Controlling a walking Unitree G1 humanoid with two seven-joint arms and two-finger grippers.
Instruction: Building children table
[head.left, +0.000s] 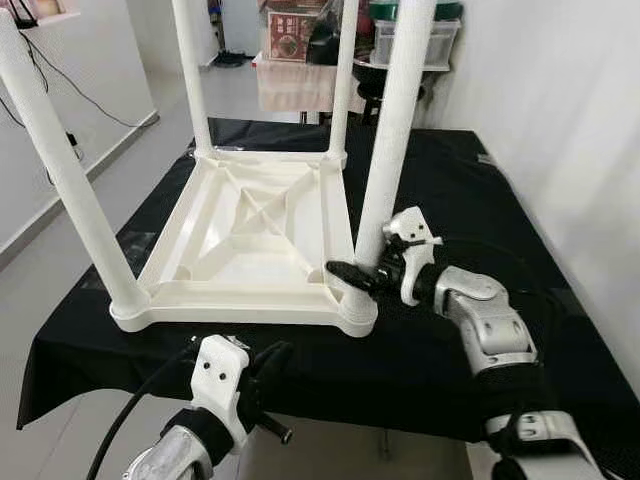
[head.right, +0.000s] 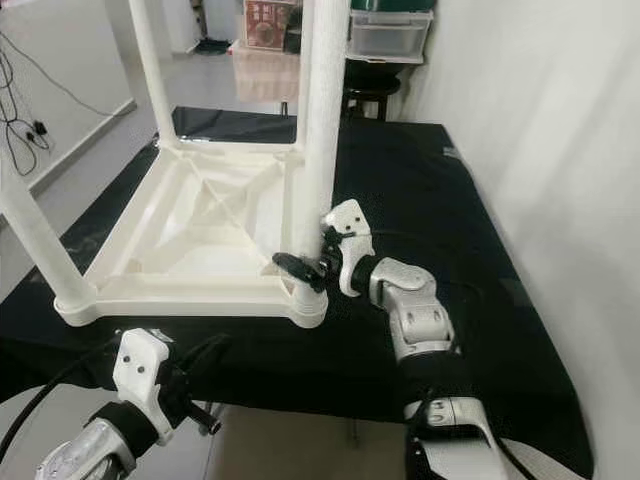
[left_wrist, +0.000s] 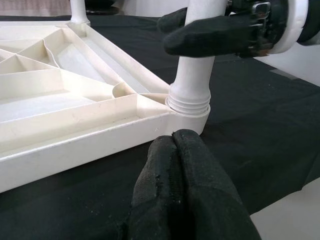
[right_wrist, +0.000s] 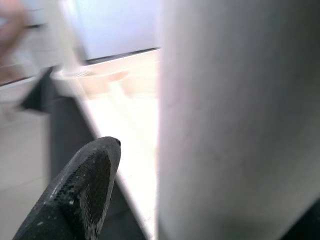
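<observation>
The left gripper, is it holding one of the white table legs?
No, the left gripper hangs shut and empty before the tabletop's edge, while the right gripper stands open around the near leg.

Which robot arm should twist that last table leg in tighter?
The right. The right gripper is already around the near-right leg just above its socket, where threads are exposed. The left gripper hangs shut above the black-covered table's edge, away from any leg.

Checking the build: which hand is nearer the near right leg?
Right. The right hand is open around the leg near its base; the left hand hangs shut above the table edge.
</observation>
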